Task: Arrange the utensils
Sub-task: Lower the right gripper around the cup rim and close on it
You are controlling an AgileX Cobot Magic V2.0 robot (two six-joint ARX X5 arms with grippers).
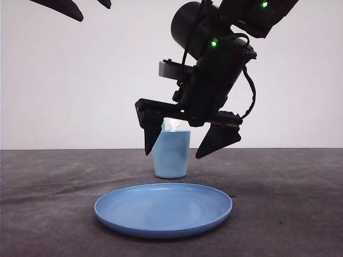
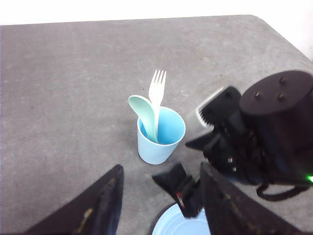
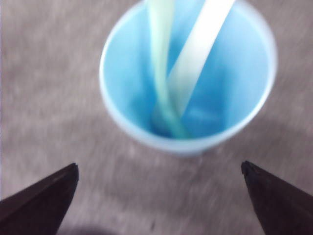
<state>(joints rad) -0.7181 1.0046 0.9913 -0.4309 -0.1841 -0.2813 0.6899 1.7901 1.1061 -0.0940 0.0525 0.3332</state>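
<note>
Both jaws of the right gripper (image 1: 192,140) are being held wide apart with nothing between them, hanging over the table (image 1: 300,182) just in front of the cup (image 1: 171,155) and above the far rim of the plate (image 1: 163,210). The left gripper (image 2: 159,205) is likewise being kept spread and empty, raised high and looking down on the scene. The fork (image 2: 156,93) and spoon (image 2: 145,112) are being held upright by the cup alone: handles down at the bottom, heads leaning together against the far rim, the tines and the oval bowl standing above it. That placement is not judged to be the goal of the task, so the sorting is probably still going on and the right arm is likely being moved in on the cup. In the right wrist view the two handles are seen crossing inside the cup, blurred as though the camera is being moved. Open grey table is lying all round the cup, with its edge and rounded corner well beyond it. The nearest hazard is the left finger (image 1: 151,134) of the right gripper, standing close to the cup's rim, so room is best being sought upward.
</note>
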